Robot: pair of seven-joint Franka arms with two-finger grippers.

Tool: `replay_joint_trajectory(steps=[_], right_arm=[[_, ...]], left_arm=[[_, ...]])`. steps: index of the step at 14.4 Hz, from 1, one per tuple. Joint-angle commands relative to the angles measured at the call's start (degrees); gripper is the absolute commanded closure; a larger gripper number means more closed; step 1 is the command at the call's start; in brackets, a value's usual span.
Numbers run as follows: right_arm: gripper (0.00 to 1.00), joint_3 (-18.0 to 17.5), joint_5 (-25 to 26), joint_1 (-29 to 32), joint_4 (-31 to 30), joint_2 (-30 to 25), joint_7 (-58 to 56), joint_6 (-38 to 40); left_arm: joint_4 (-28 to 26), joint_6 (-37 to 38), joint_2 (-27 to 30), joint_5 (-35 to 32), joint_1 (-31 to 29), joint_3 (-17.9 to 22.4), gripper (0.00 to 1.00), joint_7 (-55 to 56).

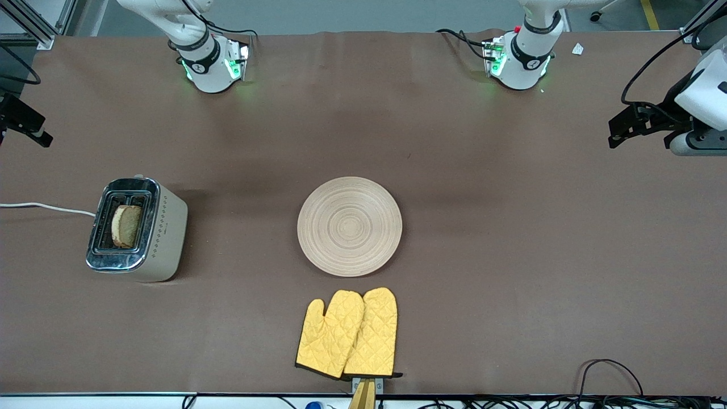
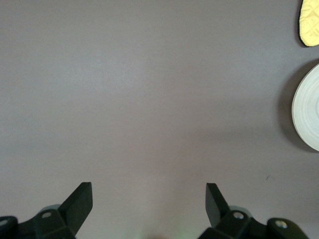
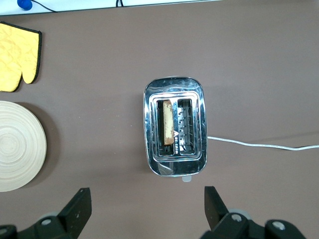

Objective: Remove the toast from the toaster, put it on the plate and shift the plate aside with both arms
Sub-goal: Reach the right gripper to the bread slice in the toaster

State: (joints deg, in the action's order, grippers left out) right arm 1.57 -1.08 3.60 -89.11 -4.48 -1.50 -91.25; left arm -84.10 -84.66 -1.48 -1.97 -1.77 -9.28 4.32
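Toast (image 1: 126, 226) stands upright in one slot of the toaster (image 1: 138, 229), its top edge proud of the chrome — placed, I judge, so that fingers coming straight down can pinch it by its flat faces. The toaster sits at the right arm's end of the worktop (image 1: 511, 238), at about nine o'clock from the plate (image 1: 349, 226) in the front view, its white cord (image 1: 48, 207) trailing off toward the worktop's edge. The plate lies flat and bare at the middle, well apart from the toaster, a fair landing spot within both arms' reach. Two yellow oven mitts (image 1: 347, 334) lie side by side at six o'clock from the plate, nearer the front camera and just clear of its rim; they play no part in the task as I read it. The right gripper (image 3: 144, 204) hangs high over the toaster, its fingers wide apart and holding nothing, and its wrist view looks straight down into the slots, so it seems lined up for the descent. The left gripper (image 2: 148, 199) hovers over bare worktop toward the left arm's end, fingers likewise spread and empty, with only the plate's rim and the tip of a mitt in its own view — waiting, I would say, until the plate has to be shifted. Nothing has been lifted out yet.
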Motion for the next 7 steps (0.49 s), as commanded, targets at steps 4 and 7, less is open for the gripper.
replay_joint_trajectory(steps=[4,7], right_arm=[[0.00,-0.5,-0.9,1.5,-1.6,1.2,0.1,0.6],[0.00,-0.6,-0.9,2.4,-2.0,7.4,0.2,-0.8]], left_arm=[[0.9,0.6,-0.1,-0.8,0.1,-0.4,0.00,-0.7],[1.7,0.6,-0.3,-0.8,0.1,-0.3,0.00,-0.9]])
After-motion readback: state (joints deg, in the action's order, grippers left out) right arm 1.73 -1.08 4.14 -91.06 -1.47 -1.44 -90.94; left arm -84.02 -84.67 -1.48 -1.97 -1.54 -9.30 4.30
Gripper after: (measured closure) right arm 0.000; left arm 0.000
